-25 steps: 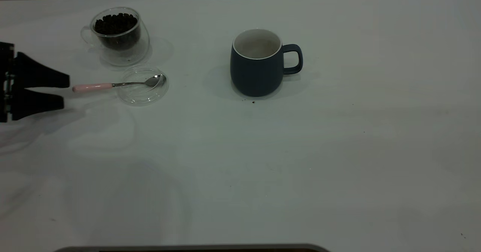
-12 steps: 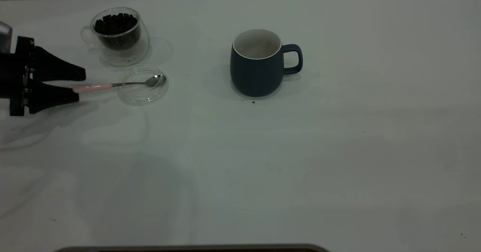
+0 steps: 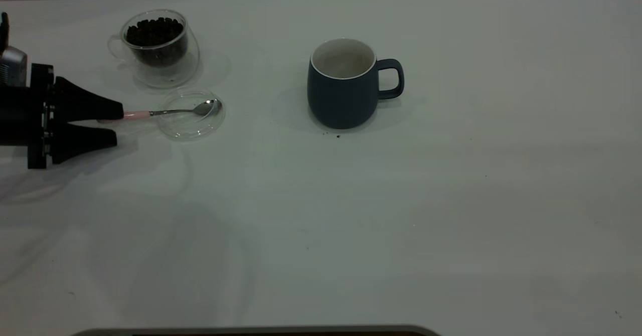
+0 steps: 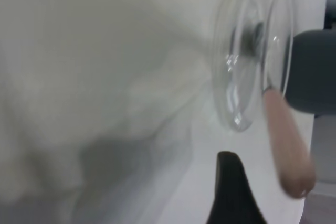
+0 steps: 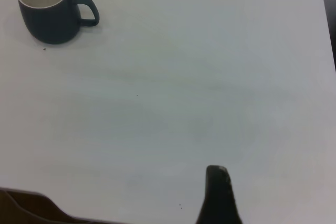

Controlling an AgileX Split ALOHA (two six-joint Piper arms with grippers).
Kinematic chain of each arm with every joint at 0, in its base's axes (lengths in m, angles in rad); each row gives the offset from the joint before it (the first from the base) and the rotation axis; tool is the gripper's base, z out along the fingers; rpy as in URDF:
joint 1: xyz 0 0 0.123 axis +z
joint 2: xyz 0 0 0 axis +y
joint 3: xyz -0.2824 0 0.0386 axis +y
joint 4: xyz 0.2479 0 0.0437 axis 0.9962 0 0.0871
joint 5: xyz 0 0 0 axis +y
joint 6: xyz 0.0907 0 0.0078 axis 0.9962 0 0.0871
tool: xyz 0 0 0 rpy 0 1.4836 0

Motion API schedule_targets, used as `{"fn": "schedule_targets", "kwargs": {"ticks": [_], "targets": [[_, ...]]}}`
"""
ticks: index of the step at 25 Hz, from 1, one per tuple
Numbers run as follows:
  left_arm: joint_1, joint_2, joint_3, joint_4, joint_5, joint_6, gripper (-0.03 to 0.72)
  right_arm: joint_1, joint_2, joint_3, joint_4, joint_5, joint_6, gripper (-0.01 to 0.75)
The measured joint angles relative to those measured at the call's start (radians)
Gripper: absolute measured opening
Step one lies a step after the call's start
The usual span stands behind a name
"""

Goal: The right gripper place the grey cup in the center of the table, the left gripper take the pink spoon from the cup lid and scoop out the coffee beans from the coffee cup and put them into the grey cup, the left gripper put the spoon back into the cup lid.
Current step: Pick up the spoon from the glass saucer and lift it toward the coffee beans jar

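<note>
White table [image 3: 451,200] seen steeply from above. At the far left edge, the black left gripper [image 3: 118,123] reaching in level with the tabletop, its two fingers [image 3: 90,106] wide open, one on each side of the pink end of the spoon handle. The fingers not yet closed on the handle; a wide gap visible between them. Pink spoon [image 3: 170,111] lying flat, handle pointing toward the left gripper, metal bowl resting inside the clear cup lid [image 3: 191,124]. Cup lid flat on the table, just in front of the glass coffee cup [image 3: 156,45]. Coffee cup upright, holding dark coffee beans [image 3: 153,30], standing on a clear saucer-like base near the table's rear left corner. Grey cup [image 3: 344,86] upright near the middle of the table toward the rear, dark outside, pale inside, handle pointing right, well apart from the lid and spoon. A few dark crumbs on the table just in front of it.

In the left wrist view, the pink handle [image 4: 287,145] close beside one dark fingertip [image 4: 231,192], lid blurred behind.

Right gripper seen only as one dark fingertip [image 5: 218,195] in its own wrist view, over bare table well apart from the grey cup [image 5: 48,11]; openness impossible to tell
</note>
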Motion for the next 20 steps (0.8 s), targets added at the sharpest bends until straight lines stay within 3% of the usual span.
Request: {"fn": "schedule_targets", "kwargs": {"ticks": [10, 13, 17, 20], "targets": [[0.000, 0.001, -0.001, -0.032, 0.009, 0.014, 0.451, 0.000, 0.000, 0.000, 0.000, 0.000, 0.000, 0.591], [0.000, 0.001, -0.001, -0.032, 0.013, 0.014, 0.353, 0.000, 0.000, 0.000, 0.000, 0.000, 0.000, 0.591], [0.000, 0.001, -0.001, -0.032, 0.014, 0.014, 0.151, 0.000, 0.000, 0.000, 0.000, 0.000, 0.000, 0.591], [0.000, 0.001, -0.001, -0.034, 0.019, 0.014, 0.125, 0.000, 0.000, 0.000, 0.000, 0.000, 0.000, 0.591]]}}
